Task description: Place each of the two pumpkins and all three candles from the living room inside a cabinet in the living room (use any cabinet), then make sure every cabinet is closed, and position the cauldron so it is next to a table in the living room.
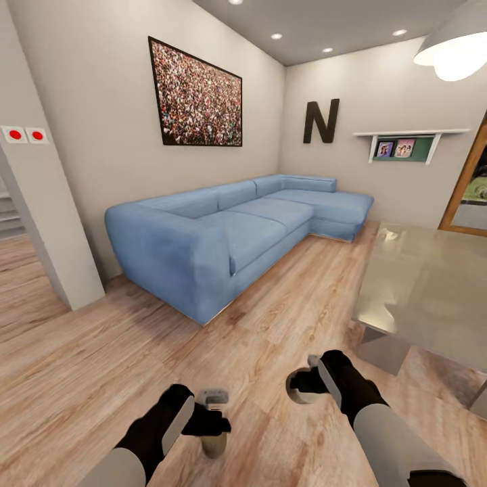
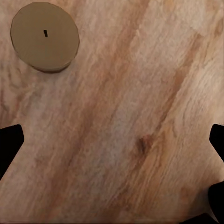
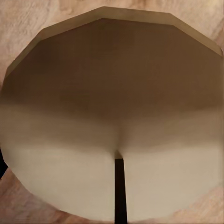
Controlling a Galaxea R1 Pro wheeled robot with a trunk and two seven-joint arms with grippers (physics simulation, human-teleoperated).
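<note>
Candle [image 3: 112,121] right against right claw [image 1: 302,385] — left claw [image 1: 215,406] above floor [image 2: 140,116]

Both arms [image 1: 159,426] [image 1: 368,406] low, fingers [image 2: 10,142] apart.

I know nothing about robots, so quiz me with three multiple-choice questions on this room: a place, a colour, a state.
1. The candle seen by the left wrist camera stands: A on a shelf, B on the floor, C on the table.
2. The sofa is: A red, B blue, C green.
3. The jaws of the left gripper are: A open, B shut on a pumpkin, C shut on a candle.
B, planks surround it; B, its cushions are blue; A, they stand wide apart over bare floor.
</note>
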